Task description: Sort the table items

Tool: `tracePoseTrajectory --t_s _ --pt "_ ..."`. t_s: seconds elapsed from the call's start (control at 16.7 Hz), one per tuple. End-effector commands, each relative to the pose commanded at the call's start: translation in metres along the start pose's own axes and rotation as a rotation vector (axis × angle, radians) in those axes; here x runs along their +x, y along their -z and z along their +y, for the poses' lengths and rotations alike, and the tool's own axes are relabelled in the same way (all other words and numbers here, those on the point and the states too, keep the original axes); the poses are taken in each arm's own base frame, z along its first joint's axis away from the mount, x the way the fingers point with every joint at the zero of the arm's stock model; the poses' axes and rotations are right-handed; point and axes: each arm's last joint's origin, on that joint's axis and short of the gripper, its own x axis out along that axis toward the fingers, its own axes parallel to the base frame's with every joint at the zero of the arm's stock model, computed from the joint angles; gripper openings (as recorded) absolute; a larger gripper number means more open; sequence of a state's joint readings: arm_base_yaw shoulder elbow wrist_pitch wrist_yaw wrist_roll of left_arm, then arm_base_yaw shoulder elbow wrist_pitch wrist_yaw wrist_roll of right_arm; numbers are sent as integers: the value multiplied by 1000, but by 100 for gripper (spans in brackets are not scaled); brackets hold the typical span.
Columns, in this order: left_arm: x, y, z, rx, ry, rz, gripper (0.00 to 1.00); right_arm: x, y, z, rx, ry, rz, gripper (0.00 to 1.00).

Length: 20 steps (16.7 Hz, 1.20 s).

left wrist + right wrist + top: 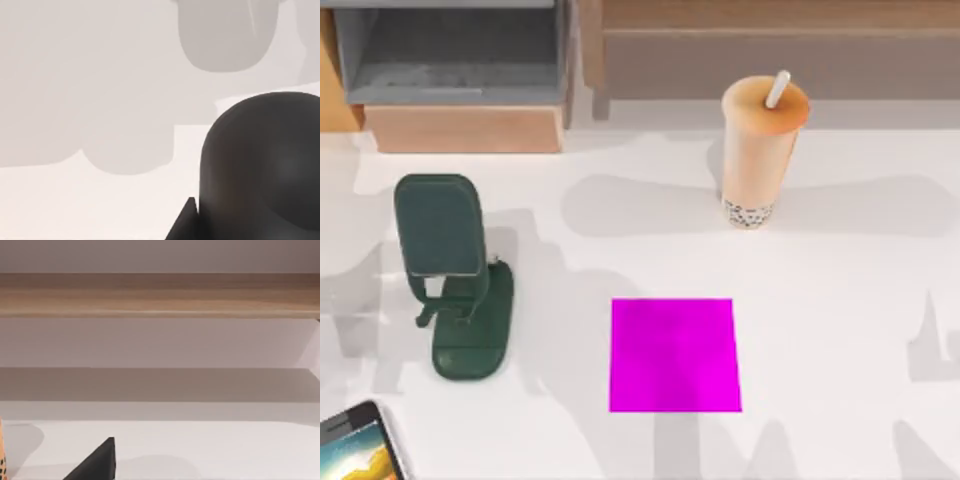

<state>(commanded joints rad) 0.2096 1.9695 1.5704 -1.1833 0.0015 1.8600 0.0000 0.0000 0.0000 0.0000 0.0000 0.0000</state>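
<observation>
progress: early, nothing sorted | bubble-tea cup [761, 150] upright, table rear right | smartphone [360, 447] at front-left corner (off green phone stand [453, 270]) | magenta mat [674, 355] bare | dark rounded shape [262, 165] in left wrist view | grippers: cannot tell

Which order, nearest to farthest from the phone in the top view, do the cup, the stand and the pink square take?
Measured from the phone, at the bottom-left corner:
1. Stand, left side, just above the phone.
2. Pink square, centre.
3. Cup, far right of centre, near the back.
</observation>
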Motion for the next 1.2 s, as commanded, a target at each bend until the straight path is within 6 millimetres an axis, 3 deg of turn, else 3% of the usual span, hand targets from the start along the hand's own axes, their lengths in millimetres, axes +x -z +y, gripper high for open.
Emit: tracePoseTrajectory --t_s 0.12,0.36,0.54,0.66,0.9,1.08,1.2 --pt "-9 0 -1 -4 -11 3 0 0 0 0 0 0 0 100" --pt "-8 0 -1 -1 -10 2 0 0 0 0 0 0 0 100" --pt "-36 -23 2 103 -123 1 0 0 0 0 0 0 0 100" --pt "-68 -56 1 249 -257 -3 0 0 0 0 0 0 0 100" --pt "-123 -143 -14 638 -496 -39 0 0 0 0 0 0 0 100" --pt "-127 -210 -27 922 -546 -91 0 0 0 0 0 0 0 100" --pt "-106 -252 -31 1090 -490 -120 0 0 0 0 0 0 0 100"
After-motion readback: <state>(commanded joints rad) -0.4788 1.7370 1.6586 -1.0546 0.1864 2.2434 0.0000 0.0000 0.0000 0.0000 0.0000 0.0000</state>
